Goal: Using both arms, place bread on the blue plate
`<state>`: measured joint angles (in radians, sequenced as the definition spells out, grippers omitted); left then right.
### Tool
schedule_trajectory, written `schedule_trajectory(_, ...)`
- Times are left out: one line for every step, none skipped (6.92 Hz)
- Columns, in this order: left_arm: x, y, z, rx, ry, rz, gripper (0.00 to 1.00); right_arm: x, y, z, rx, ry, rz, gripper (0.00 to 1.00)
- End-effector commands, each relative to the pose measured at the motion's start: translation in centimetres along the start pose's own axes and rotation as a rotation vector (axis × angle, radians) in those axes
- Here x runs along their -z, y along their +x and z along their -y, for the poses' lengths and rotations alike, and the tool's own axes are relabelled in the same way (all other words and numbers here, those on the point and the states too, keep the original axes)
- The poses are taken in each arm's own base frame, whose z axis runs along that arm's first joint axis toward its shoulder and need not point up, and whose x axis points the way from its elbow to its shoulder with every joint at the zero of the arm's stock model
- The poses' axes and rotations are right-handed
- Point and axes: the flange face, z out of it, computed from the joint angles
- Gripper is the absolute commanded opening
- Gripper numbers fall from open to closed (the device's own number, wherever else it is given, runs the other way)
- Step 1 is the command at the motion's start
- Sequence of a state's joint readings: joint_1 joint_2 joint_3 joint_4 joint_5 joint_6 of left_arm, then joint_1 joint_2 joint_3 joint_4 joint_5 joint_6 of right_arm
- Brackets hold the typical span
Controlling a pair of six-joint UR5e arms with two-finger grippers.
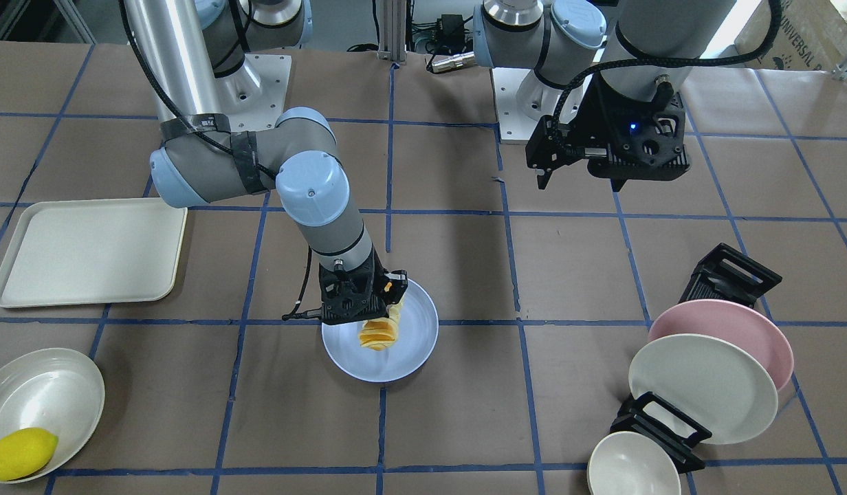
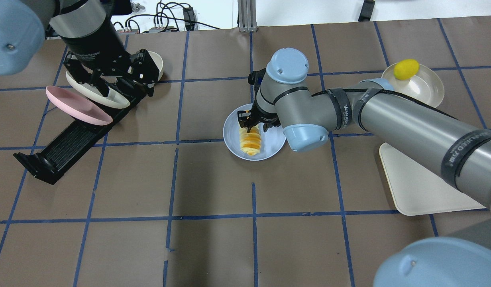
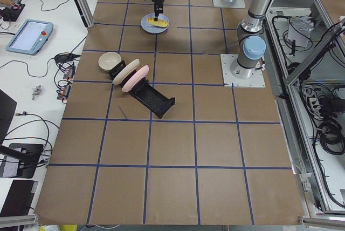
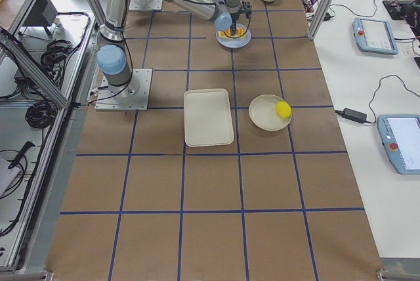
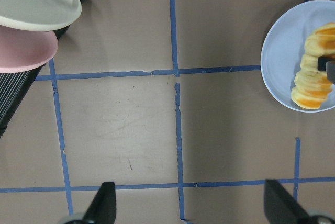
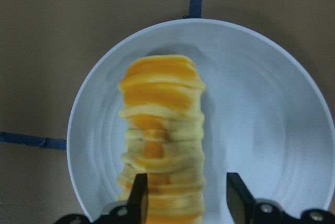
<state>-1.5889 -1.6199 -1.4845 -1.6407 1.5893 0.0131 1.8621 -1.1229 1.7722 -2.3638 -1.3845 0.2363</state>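
We see the bread (image 6: 162,130) as a soft ridged loaf, segs golden-orange on top w/ pale cream sides. It lies flat inside the blue plate (image 6: 267,130), a bit off-centre, and spans most of the plate's width. The plate is pale and glossy and sits near the middle of the brown worktop (image 1: 465,412). The right gripper (image 6: 187,179) hangs over one end of the loaf w/ jaws parted: one finger at the loaf's edge, the other clear of it over bare plate. The left gripper (image 5: 189,192) is up high, well apart from the plate, jaws wide over bare worktop.

Other containers: a cream bowl (image 1: 52,385) holds a yellow lemon (image 1: 19,454) near its rim. A cream tray (image 1: 86,251) lies flat. A black rack (image 1: 729,275) holds a pink plate (image 1: 746,320) and a cream plate (image 1: 702,385), both tilted on edge. A small cream bowl (image 1: 633,471) sits just beside the rack's end.
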Motion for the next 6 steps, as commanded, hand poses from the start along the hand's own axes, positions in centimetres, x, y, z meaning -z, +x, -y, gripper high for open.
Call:
schedule_trajectory(0.3, -0.4, -1.0, -0.001, 0.005, -0.006, 1.00, 0.4, -0.2, -0.1, -0.038, -0.026, 0.002, 1.00)
schedule_trajectory(0.3, -0.4, -0.8, 0.001, 0.005, -0.008, 1.00, 1.6, -0.2, 0.9, -0.039, 0.002, 0.008, 1.00)
schedule_trajectory(0.4, -0.3, -0.8, -0.002, 0.008, -0.008, 1.00, 4.6, -0.6, 2.5, -0.040, 0.039, 0.006, 1.00)
schedule_trajectory(0.3, -0.4, -0.8, -0.001, 0.007, -0.005, 1.00, 8.4, -0.2, 4.3, -0.047, 0.055, 0.001, 1.00)
schedule_trajectory(0.4, -0.4, -0.8, 0.001, 0.007, -0.008, 1.00, 11.5, 1.8, 6.6, -0.054, 0.054, -0.014, 1.00)
schedule_trajectory(0.7, -0.4, -0.7, -0.002, 0.013, -0.002, 1.00, 14.0, 3.5, 8.4, 0.035, 0.068, -0.024, 1.00)
